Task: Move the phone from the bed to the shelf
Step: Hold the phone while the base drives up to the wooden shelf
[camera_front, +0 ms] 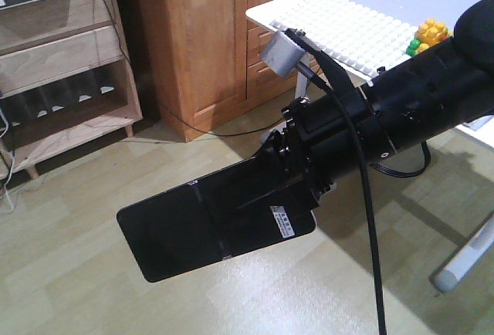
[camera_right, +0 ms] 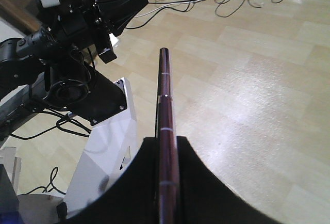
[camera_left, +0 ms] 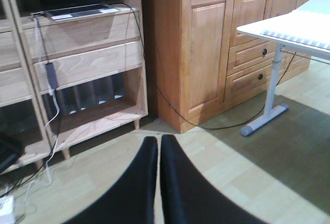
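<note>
Black glass up in the air: the phone (camera_front: 193,231) sat clamped in the right claw (camera_right: 166,146), fingers pressed flat on both faces, out above the pale wood floor (camera_front: 69,273). Left claw (camera_left: 159,149) was pinched together on nothing, facing the shelf (camera_left: 87,64), which stood well apart from the phone.

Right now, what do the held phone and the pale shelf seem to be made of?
The phone: probably a glass face, glossy black, with faint reflections. Its rim looks like shiny rosy-tinted metal, though coated plastic is possible. The shelf: pale unpainted wood with a matte finish and visible grain on the boards.
</note>
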Controlling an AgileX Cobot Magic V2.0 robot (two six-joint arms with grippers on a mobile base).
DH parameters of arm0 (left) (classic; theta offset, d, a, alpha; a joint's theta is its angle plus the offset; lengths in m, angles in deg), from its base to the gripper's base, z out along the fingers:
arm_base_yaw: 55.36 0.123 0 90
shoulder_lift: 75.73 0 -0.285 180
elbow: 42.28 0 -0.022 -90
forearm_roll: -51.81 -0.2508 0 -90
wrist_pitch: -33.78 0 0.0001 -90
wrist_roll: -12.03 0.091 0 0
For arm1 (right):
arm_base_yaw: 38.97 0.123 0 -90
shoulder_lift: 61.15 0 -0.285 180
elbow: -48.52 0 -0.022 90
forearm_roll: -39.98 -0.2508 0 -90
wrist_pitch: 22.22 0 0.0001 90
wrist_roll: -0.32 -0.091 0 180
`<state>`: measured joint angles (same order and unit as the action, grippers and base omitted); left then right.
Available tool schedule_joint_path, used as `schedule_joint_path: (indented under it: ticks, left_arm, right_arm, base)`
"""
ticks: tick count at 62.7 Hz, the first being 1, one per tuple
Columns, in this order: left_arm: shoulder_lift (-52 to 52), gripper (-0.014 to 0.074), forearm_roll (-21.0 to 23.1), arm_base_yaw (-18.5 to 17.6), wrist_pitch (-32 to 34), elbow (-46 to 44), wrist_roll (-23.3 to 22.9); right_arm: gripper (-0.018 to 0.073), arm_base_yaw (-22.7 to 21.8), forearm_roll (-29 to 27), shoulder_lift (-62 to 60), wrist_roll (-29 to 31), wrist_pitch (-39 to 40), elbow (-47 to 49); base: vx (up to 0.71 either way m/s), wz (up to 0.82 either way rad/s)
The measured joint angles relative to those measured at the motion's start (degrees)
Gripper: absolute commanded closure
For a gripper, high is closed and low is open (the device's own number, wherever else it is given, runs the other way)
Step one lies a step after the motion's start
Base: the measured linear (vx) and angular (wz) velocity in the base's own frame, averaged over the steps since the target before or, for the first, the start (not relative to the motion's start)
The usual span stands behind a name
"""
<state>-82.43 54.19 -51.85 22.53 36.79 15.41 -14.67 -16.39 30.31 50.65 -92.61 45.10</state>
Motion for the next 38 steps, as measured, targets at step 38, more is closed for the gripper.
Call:
schedule_joint_path:
  ticks: [38]
  left_arm:
    - [0.0,0.0595,0.0,0.0,0.0,0.0,0.0]
  right_arm:
    - [0.0561,0.0,0.0,0.0,0.0,0.04,0.0]
  base:
    - [0.47,0.05]
